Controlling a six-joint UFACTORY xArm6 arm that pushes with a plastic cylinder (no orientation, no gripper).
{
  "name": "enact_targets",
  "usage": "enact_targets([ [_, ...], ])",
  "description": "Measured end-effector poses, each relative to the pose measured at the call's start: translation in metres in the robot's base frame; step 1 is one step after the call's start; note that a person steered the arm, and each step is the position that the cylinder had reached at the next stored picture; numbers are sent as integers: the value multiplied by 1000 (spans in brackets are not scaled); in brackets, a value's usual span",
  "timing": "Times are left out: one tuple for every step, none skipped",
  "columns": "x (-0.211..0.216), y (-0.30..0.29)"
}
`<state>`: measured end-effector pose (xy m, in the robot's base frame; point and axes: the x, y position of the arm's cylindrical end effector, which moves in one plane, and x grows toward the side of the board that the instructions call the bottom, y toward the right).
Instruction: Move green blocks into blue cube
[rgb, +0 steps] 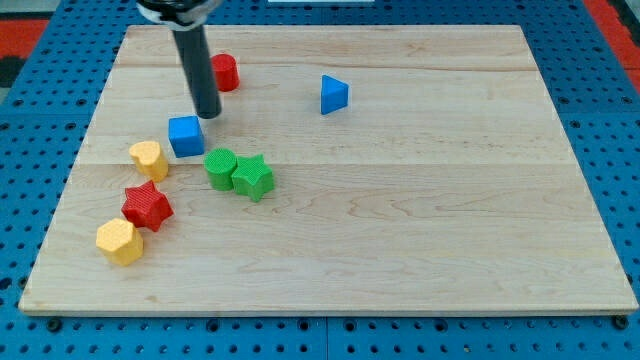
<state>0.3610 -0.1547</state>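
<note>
Nearest the view's bottom, well below and left of the blue cube (186, 135), lay a yellow block (119, 241) and a red star (147, 206). The green star (253, 178) and green cylinder (221, 167), touching, sat just below-right of the cube. My tip (207, 114) stood just above-right of the cube; it has no jaws.

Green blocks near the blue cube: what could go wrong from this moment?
1. My tip sits above the blue cube, on the far side from the green cylinder and green star. Heading straight to them may knock the cube away.
2. The two green blocks touch; an off-centre push could split them.
3. The yellow block lies just left of the cube and could get shoved along.
</note>
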Motion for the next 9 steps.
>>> enact_targets([
  [28, -3],
  [61, 8],
  [71, 7],
  [45, 8],
  [35, 68],
  [46, 129],
  [97, 117],
  [133, 88],
  [129, 56],
])
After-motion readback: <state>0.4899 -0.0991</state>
